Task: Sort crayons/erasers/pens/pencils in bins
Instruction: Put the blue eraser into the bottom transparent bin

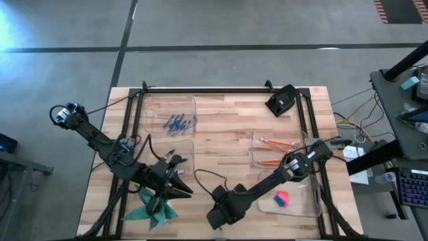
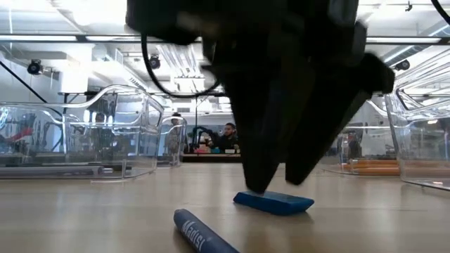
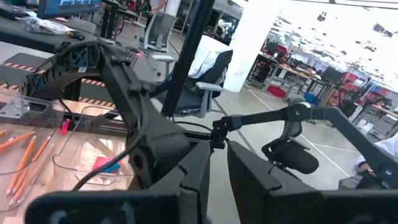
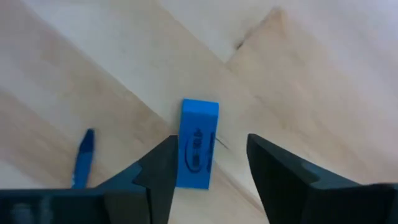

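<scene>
My left pincer [image 1: 179, 182] rests closed at the near left of the wooden worktop [image 1: 227, 124]. My right pincer [image 4: 208, 165] hangs open directly over the flat blue rectangular eraser [image 4: 198, 151], which lies on the worktop between its fingers, untouched. A short blue crayon [image 4: 82, 155] lies just beside it.
</scene>
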Controlling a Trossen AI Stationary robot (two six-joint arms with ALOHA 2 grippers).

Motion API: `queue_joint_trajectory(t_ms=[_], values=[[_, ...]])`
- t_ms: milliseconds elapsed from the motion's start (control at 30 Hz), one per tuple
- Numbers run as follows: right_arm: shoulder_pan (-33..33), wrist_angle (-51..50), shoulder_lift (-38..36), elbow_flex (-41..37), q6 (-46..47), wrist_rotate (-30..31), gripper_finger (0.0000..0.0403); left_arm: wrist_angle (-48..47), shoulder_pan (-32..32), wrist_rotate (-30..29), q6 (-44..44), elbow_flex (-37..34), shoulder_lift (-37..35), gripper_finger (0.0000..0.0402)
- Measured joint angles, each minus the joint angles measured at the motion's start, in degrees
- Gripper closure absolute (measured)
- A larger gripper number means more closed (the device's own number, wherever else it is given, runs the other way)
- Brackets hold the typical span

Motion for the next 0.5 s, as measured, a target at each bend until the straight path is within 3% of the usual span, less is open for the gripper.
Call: queue_joint_trajectory(t_ms=[267,500], values=[[-0.9,0.5,1.5,-0.1,-2.0,-0.9,0.0212,0.1,0.0,0.0,0.0,0.0,-0.2,0.0359],[-1.0,0.8,3.1,-0.2,-5.1,-0.9,0.028,0.0,0.0,0.0,0.5,0.0,-0.3,0.0359]])
